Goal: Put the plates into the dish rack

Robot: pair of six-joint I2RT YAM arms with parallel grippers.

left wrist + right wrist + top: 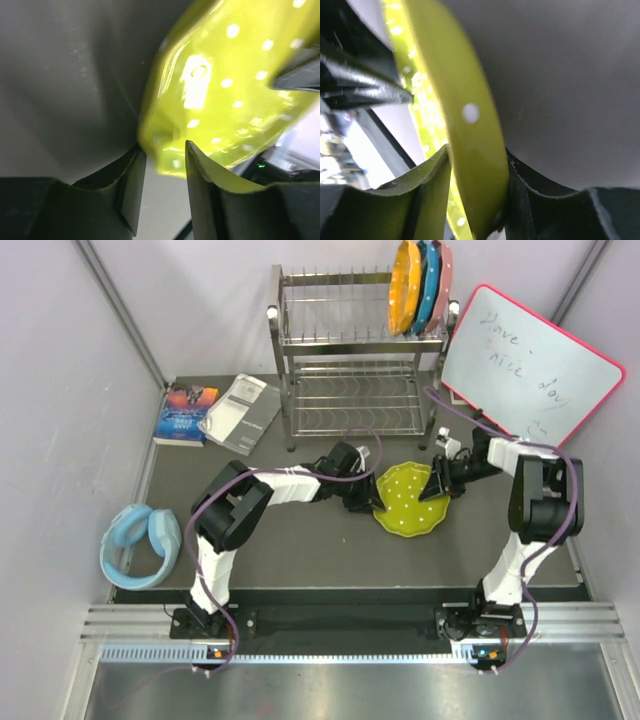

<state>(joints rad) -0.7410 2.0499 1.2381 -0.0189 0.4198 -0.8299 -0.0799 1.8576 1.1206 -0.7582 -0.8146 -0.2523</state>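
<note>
**Plate between two tools, three plates racked**

Green plate, last of the four, lies at the centre of the overhead view, in front of the rack and close to it. The right tool is clenched on its right rim: in the right wrist view the rim fills the gap and touches both fingers. A hold on the rim, not the face, probably serves to tip the plate upright, as the prongs accept plates only on edge.

The left tool sits at the opposite rim. Its fingers flank a lobe of the edge at their very tips. Whether they press on it cannot be told. Its place suggests steadying or a hand-over. The plate looks tilted off the tabletop, though whether any edge rests there is unclear.

Racked plates stand on edge at the upper right of the rack's top tier, faces side by side: orange to the left, blue in the middle, pink to the right. Packing them at one end leaves the prongs to their left free, likely for the green plate.

Counts:
- Plates: four, with three racked and one in hand.
- Tools: two.
- Rack: one, of two tiers, the lower tier bare.
- Whiteboard: one, upper right.
- Book and booklet: one each, upper left.
- Headphones: one pair, lower left.
</note>
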